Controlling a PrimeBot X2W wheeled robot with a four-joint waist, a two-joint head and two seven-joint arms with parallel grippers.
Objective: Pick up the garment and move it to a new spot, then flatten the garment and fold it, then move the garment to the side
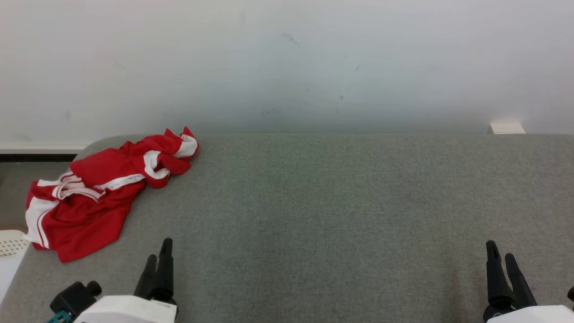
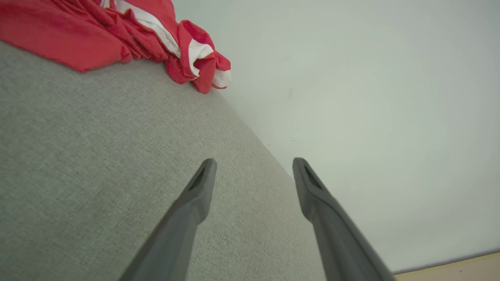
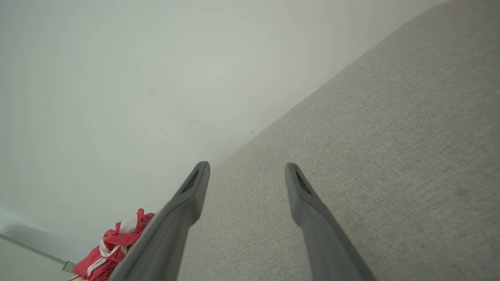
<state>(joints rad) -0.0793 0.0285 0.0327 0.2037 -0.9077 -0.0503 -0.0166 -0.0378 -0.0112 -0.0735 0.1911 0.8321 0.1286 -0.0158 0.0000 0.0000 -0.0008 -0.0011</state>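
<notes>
A crumpled red garment (image 1: 96, 193) with white stripes lies at the far left corner of the grey fabric surface (image 1: 336, 215), partly draped over its left edge. The left wrist view has the garment (image 2: 90, 35) at its top left, and the right wrist view has the garment (image 3: 107, 248) at its bottom left. My left gripper (image 1: 158, 255) hovers at the lower left, open and empty, a short way right of and nearer than the garment. At the lower right my right gripper (image 1: 501, 256) is open too, with nothing between its fingers.
A pale wall (image 1: 287, 63) runs behind the grey surface. A small white block (image 1: 506, 128) sits at the far right edge. A white perforated object (image 1: 11, 242) lies off the left edge, below the garment. Floor (image 2: 453, 269) shows beyond the surface.
</notes>
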